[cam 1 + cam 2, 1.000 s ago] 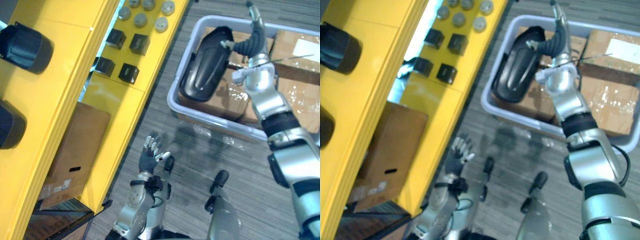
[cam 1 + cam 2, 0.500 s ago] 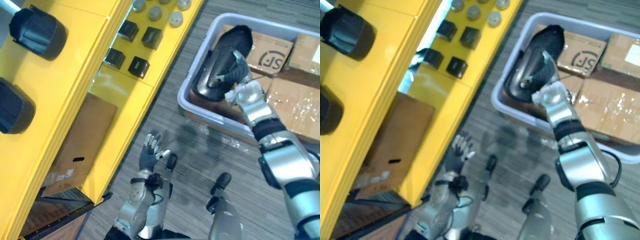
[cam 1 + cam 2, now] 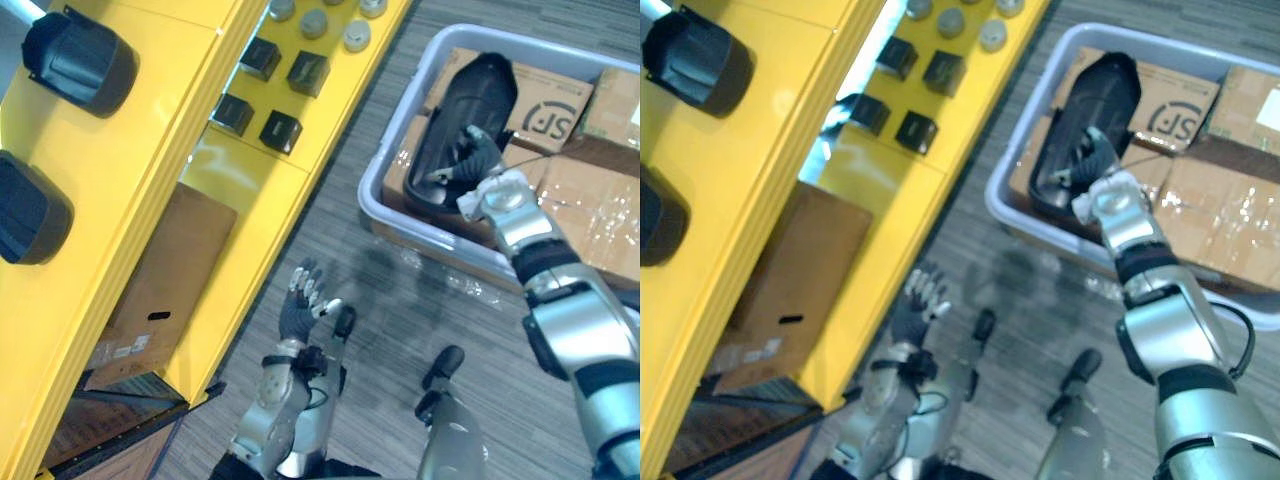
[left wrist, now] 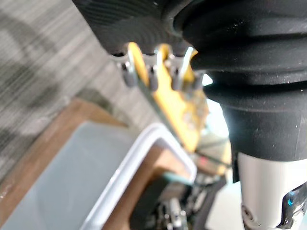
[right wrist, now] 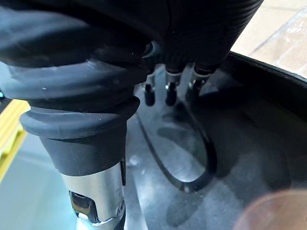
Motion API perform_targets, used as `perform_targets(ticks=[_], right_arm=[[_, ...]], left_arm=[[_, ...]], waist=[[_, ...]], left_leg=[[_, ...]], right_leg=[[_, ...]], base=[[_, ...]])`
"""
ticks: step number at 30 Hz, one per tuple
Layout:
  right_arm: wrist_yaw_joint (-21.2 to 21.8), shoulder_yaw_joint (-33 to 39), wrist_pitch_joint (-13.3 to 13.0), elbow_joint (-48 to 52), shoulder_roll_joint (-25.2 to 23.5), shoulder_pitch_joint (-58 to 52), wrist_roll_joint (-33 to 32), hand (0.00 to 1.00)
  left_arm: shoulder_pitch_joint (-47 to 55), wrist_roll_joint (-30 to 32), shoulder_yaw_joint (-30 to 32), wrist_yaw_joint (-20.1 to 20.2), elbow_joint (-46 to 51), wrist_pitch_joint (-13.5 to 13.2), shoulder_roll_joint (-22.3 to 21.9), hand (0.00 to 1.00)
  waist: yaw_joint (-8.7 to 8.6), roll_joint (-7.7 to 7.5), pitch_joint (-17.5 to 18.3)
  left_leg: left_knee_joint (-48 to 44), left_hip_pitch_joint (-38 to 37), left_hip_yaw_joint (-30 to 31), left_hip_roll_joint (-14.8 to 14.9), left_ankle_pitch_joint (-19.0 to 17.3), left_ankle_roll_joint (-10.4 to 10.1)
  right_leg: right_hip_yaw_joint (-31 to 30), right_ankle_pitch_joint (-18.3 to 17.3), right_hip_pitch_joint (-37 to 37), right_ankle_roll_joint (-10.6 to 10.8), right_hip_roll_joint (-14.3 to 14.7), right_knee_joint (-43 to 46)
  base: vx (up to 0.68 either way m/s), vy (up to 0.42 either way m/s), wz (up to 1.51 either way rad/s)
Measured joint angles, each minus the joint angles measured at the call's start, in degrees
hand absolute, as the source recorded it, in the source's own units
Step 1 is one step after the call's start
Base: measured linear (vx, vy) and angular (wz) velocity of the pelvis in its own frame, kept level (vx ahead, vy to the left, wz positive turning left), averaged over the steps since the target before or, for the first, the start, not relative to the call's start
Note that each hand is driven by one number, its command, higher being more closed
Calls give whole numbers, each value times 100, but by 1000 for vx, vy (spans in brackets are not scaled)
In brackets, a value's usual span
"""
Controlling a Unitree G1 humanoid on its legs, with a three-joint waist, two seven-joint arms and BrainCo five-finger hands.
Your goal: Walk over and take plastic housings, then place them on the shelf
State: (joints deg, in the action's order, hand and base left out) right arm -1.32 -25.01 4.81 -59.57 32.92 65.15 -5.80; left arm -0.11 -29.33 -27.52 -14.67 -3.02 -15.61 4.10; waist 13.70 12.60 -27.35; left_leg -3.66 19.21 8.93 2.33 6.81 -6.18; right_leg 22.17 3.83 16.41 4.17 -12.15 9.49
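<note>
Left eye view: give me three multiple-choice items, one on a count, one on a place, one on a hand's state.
1. How many black housings lie on top of the yellow shelf?
A. none
B. two
C. five
2. The third housing, under the right hand, lies:
A. on the shelf
B. on the floor
C. in the grey bin, on cardboard boxes
3. The left hand is:
A. open, holding nothing
B. shut on a housing
C. shut on a box

Key: 1 B, two dark shells sit on the top level. 2 C, the bin's rim runs round it. 3 A, its fingers are spread, with nothing in them.
</note>
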Motion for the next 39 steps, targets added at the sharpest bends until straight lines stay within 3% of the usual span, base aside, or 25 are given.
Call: perform_targets(ticks=[10, 14, 17, 21, 24, 26, 28, 29, 36, 39], right_arm=[[1162, -422, 625, 277, 410, 115, 102, 0], [1758, -461, 899, 377, 416, 67, 215, 0], [1864, -660, 943, 398, 416, -49, 219, 0], [1824, -666, 896, 397, 417, -125, 218, 0], [1063, -685, 490, 374, 417, -206, 344, 0], [32, -566, -83, 445, 417, -203, 444, 0], [-568, -357, -408, 564, 417, -180, 531, 0], [-1076, -106, -660, 735, 418, -158, 639, 0], [-2640, 359, -1370, 1280, 418, -128, 932, 0], [-3007, 662, -1418, 1504, 401, -142, 845, 0]], left_arm=[[37, 1, 205, -4, 246, 151, 28, 0], [188, 5, 223, -14, 452, 200, 213, 0], [314, 5, 266, -31, 468, 238, 299, 0], [352, 6, 265, -31, 468, 241, 310, 0], [356, 7, 258, -31, 466, 238, 319, 0], [378, 7, 232, -37, 459, 221, 323, 0], [372, 8, 192, -43, 413, 174, 321, 0], [370, 8, 151, -50, 345, 142, 318, 0], [311, 11, 12, -154, 127, 36, 265, 0], [310, 11, -20, -156, 78, -7, 250, 0]], waist=[[-48, -8, 2], [-83, -188, 76], [-117, -363, 150], [-181, -432, 154], [-185, -443, 147], [-182, -443, 147], [-179, -443, 147], [-181, -443, 147], [-191, -438, 145], [-197, -437, 145]], left_leg=[[-40, -89, -38, 23, -2, -2], [-37, -110, -131, 69, -13, -15], [-41, -114, -156, 105, -24, -29], [-65, -115, -162, 108, -25, -30], [-75, -113, -177, 112, -25, -30], [-75, -110, -193, 118, -25, -30], [-75, -102, -202, 124, -25, -30], [-75, -94, -208, 127, -25, -30], [-80, 1, -213, 116, -28, -26], [-80, -5, -213, 109, -34, -20]], right_leg=[[-36, 2, -67, -1, 35, 5], [-68, 5, -62, 7, 91, -78], [-67, 21, -63, 8, 118, -104], [-66, 44, -86, 23, 124, -104], [-64, 66, -94, 29, 128, -135], [-63, 104, -102, 19, 133, -191], [-64, 152, -114, 8, 136, -254], [-64, 178, -125, 10, 142, -308], [-66, 194, -36, 9, 132, -307], [-66, 196, -39, 8, 131, -300]], base=[[-1, -5, -1], [-7, -27, -11], [15, -36, -8], [0, 0, 0], [-5, -15, -4], [1, -13, -5], [9, -6, -4], [0, 0, 0], [0, 0, 0], [22, -13, 1]])
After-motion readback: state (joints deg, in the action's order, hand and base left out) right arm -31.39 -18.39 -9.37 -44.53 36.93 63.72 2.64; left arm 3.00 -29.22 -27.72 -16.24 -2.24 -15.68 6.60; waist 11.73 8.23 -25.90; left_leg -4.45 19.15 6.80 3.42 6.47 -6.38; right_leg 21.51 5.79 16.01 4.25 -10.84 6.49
